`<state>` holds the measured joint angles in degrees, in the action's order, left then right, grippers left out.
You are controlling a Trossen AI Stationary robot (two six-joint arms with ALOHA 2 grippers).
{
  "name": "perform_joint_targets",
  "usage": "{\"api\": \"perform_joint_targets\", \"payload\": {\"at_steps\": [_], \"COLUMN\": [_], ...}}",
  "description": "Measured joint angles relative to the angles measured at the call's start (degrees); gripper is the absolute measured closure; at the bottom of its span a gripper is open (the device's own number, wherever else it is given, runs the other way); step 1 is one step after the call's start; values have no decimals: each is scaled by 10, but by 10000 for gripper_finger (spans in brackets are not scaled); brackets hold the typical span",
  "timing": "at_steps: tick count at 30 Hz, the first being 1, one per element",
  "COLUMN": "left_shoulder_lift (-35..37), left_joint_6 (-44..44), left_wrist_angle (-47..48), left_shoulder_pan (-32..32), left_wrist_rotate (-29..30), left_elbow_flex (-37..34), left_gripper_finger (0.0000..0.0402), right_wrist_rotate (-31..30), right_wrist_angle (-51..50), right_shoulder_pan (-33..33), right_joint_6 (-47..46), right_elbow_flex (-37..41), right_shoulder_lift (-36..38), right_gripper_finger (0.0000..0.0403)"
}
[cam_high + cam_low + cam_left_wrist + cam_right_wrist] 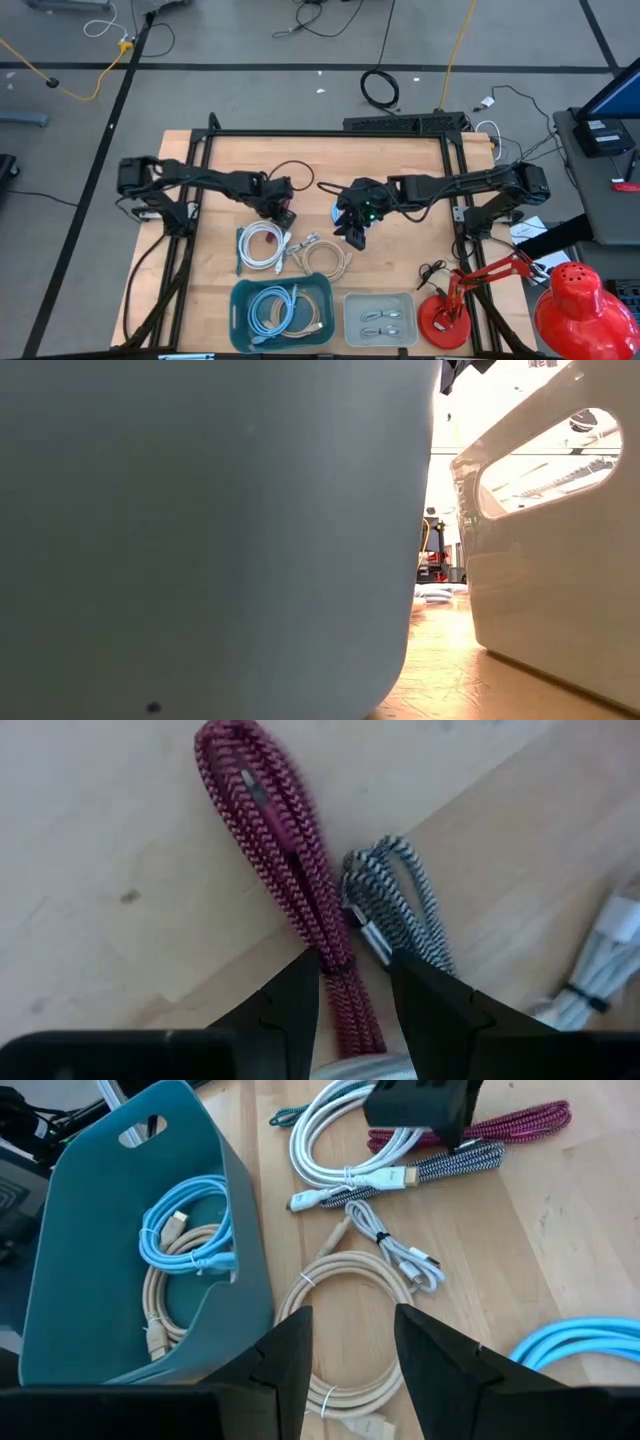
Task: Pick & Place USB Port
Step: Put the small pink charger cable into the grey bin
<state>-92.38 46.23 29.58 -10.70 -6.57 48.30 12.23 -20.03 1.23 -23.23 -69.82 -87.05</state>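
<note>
The left tool point(352, 982) hangs low over a red braided cable point(275, 850), its two dark fingers point(290, 1000) partly spread with the cable running up between them; whether they actually pinch it is hard to say from here, though nothing looks lifted. A black-and-white braided cable point(395, 905) lies just beside the red one, touching it near the fingers. Seen from above, that tool point(283, 212) sits up the desk point(400, 160) from the teal bin point(240, 300), just beyond a white coiled cable point(262, 243).

The right tool point(352, 228) hovers near a light blue coiled cable, up and to the right of the teal bin, with its fingers point(285, 1360) standing apart and nothing between them. Its own camera looks down on a beige coiled cable point(350, 1330) lying beside the teal bin point(90, 1190), which holds a light blue cable point(185, 1230) and another beige one. A thin white cable point(395, 1250) lies between the beige coil and the white coil point(335, 1140).

A grey tray point(352, 320) with two small cables stands right of the teal bin, and a red lamp point(445, 320) beyond that.
</note>
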Motion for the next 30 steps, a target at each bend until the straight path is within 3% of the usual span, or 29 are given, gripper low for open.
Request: {"api": "perform_joint_targets", "payload": {"at_steps": [5,10,18,22,26,30], "left_shoulder_lift": [-46,-35,84,154,211,251], "left_joint_6": [23,12,-1,11,39,38], "left_wrist_angle": [9,22,104,114,91,10], "left_shoulder_pan": [4,8,1,4,34,88], "left_wrist_rotate": [-16,-12,87,96,109,132], "left_elbow_flex": [2,2,42,55,57,57], "left_gripper_finger": [279,376,378,378,378,378], "right_wrist_rotate": [15,15,13,12,1,-21], "right_wrist_angle": [0,1,44,131,240,331], "right_shoulder_pan": [0,0,0,0,1,6], "right_joint_6": [-1,-1,-26,-57,-93,-114], "right_elbow_flex": [0,0,0,0,0,14], "right_shoulder_lift": [0,0,0,0,0,1], "right_gripper_finger": [268,268,268,268,268,268]}}
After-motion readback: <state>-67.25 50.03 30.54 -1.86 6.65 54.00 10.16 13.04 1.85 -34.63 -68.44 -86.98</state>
